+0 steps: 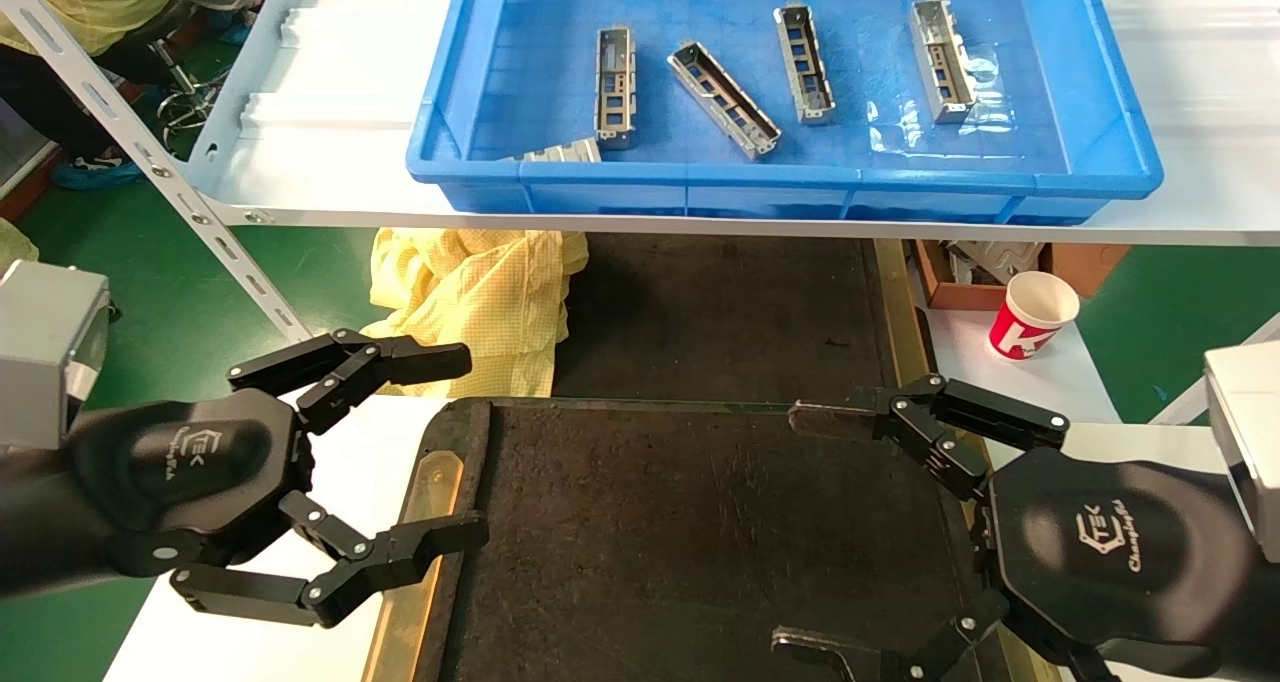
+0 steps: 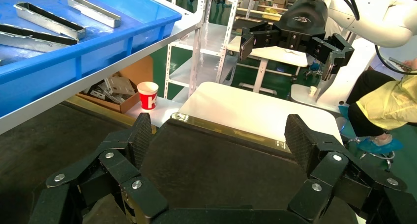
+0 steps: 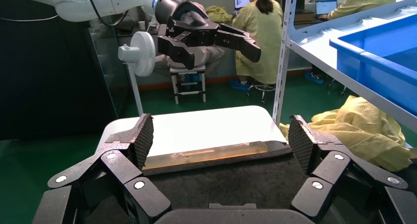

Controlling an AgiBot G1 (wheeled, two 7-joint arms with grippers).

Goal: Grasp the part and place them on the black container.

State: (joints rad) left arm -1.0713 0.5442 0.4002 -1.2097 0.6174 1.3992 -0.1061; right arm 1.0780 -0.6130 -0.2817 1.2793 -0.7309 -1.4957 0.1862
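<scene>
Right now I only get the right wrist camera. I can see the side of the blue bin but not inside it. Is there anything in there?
Observer: Yes. The head view shows metal parts lying in the blue bin. Four are in plain sight and a fifth is half hidden by the front wall.
Operator: Is any part on the black tray yet?
Observer: None on the stretch of the black container that the head view shows. The right gripper and left gripper hang open at its two side edges, holding nothing.
Operator: Is anything else near my side?
Observer: A red and white paper cup stands beyond the right gripper, below the shelf.
</scene>
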